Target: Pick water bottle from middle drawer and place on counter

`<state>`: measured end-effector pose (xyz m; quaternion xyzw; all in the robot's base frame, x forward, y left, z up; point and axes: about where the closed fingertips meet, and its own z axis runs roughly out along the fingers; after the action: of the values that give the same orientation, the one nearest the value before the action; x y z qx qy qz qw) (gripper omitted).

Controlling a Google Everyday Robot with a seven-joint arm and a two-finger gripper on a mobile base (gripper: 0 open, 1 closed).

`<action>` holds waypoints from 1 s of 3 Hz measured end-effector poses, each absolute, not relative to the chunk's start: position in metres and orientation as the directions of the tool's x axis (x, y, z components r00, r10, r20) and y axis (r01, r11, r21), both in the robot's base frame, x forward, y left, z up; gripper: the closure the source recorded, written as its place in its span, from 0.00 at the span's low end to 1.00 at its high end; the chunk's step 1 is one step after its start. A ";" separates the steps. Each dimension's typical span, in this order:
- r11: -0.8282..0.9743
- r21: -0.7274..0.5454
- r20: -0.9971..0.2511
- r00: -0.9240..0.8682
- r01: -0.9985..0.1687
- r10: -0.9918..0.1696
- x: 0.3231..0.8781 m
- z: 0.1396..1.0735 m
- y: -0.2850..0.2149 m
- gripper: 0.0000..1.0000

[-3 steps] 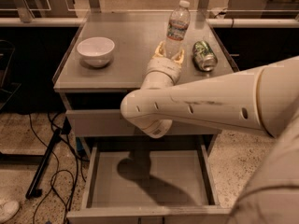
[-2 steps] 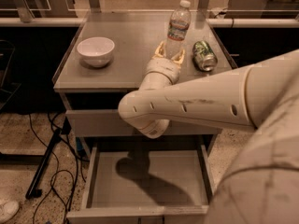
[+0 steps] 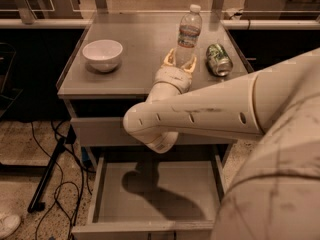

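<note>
The clear plastic water bottle (image 3: 188, 34) is held just above the flat grey counter (image 3: 135, 44), our gripper (image 3: 180, 63) at its base. It grips the bottle.

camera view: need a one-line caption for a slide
Gripper at the base of the upright water bottle held just above the counter, with the middle drawer open below.
</note>
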<state>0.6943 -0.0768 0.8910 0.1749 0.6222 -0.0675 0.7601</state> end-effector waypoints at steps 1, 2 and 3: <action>0.925 0.165 -0.972 0.217 0.342 0.093 0.693 0.886 -0.076 1.00; 0.923 0.145 -0.973 0.219 0.357 0.068 0.691 0.881 -0.075 1.00; 0.916 0.122 -0.976 0.214 0.381 0.041 0.690 0.874 -0.077 1.00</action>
<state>0.6897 -0.0772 0.8735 0.1712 0.6169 -0.1120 0.7600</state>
